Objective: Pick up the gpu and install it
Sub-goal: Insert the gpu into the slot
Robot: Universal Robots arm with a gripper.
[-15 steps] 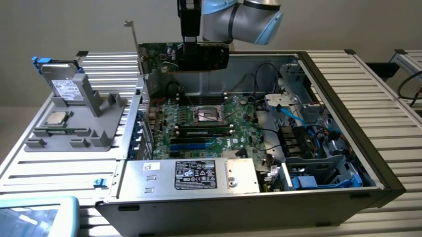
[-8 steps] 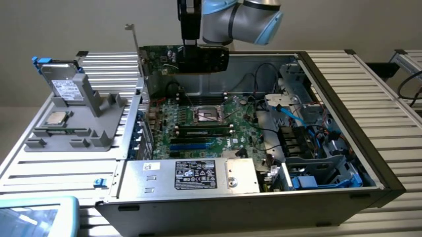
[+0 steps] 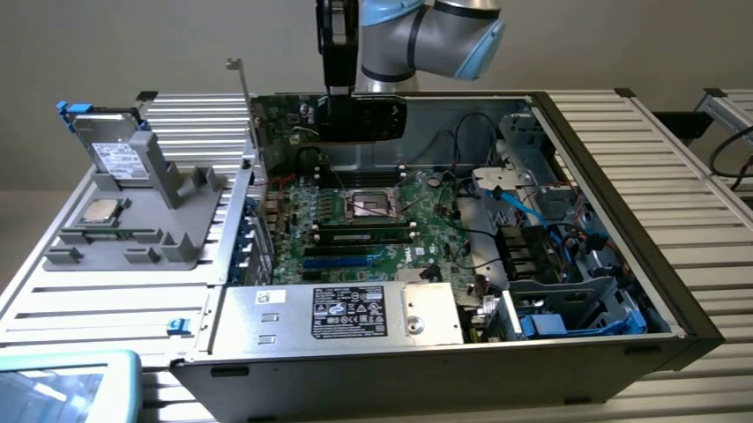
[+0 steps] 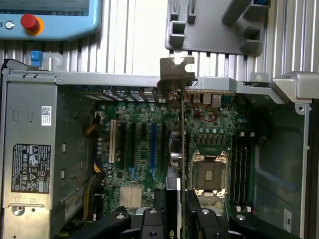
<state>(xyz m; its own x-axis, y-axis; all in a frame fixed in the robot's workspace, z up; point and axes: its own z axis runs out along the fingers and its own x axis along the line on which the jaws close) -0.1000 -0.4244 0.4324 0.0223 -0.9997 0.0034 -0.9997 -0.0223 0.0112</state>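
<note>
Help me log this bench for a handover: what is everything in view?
table: one, silver slatted, under everything
computer case: one, black, open, on the table
motherboard: one, green, lying inside the case
power supply: one, silver, labelled, inside the case
fixture: one, grey, on the table beside the case
hard drive: one, silver with blue clips, upright in the fixture
pendant: one, pale blue, red button, beside the case
gpu: one, green with black cover, held above the motherboard
gripper: one, black, shut on the gpu
arm: one, grey with blue caps, above the case
</note>
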